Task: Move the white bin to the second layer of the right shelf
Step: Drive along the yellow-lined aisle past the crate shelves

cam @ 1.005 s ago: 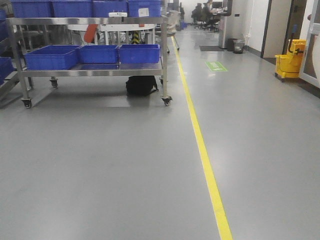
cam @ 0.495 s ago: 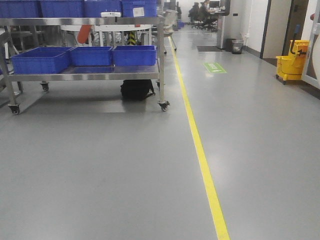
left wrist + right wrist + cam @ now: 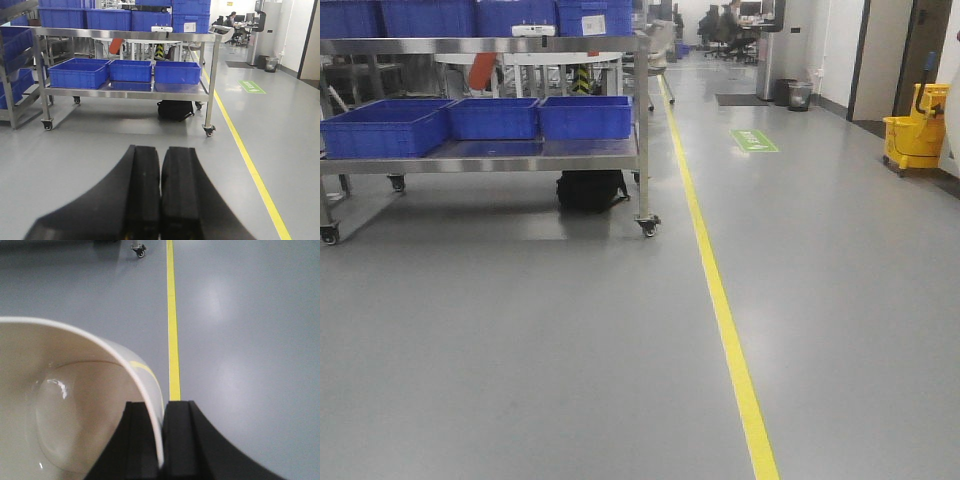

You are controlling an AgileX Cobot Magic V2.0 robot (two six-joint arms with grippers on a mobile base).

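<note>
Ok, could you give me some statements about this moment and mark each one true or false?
1. The right gripper clamps the white bin by its rim. True.
2. The left gripper is open. False: it is shut, holding nothing.
3. The white bin carries parts. False: its visible inside is empty.
4. A black bag lies under the steel cart. True.
5. The mop bucket is blue. False: it is yellow.

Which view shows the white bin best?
The right wrist view: the white bin fills its lower left, rim pinched between the fingers of the right gripper. The front and left wrist views do not show it.
</note>
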